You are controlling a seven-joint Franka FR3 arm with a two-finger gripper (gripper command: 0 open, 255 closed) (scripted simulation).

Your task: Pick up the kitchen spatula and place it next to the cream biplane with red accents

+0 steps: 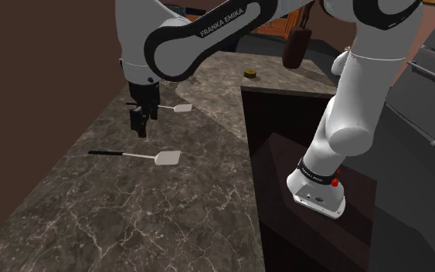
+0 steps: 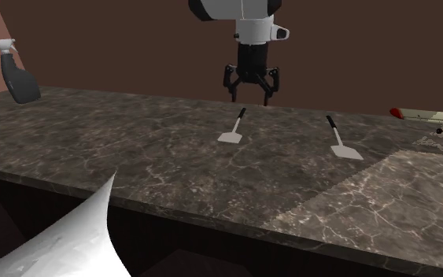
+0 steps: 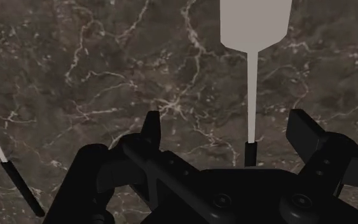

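The gripper (image 1: pixel 141 127) hangs over the dark marbled surface (image 1: pixel 169 216) with its fingers (image 2: pixel 229 83) released and spread wide, grasping nothing. In the second exterior view the gripper (image 2: pixel 250 96) hovers just above the black handle end of the first spatula (image 2: pixel 234 130), which lies flat on the surface (image 2: pixel 133 142) with its pale blade pointing towards the camera. Seen along the gripper (image 3: pixel 228 127), the thin shaft of the first spatula (image 3: pixel 252 95) runs through the gap between the fingers (image 3: pixel 304 130) and touches neither of them (it sits closer to one finger than the other).

In the shoulder view the blade of the first spatula (image 1: pixel 181 108) shows below and to the right of the gripper. The second spatula (image 1: pixel 134 154), of the same shape, lies farther from the camera and well apart from the first. In the second exterior view the second spatula (image 2: pixel 341 142) lies to the right of the first, between it and the cream biplane (image 2: pixel 436 116), whose red-tipped wing reaches in from the view's right edge. A dark spray bottle (image 2: pixel 15 75) stands at that view's far left
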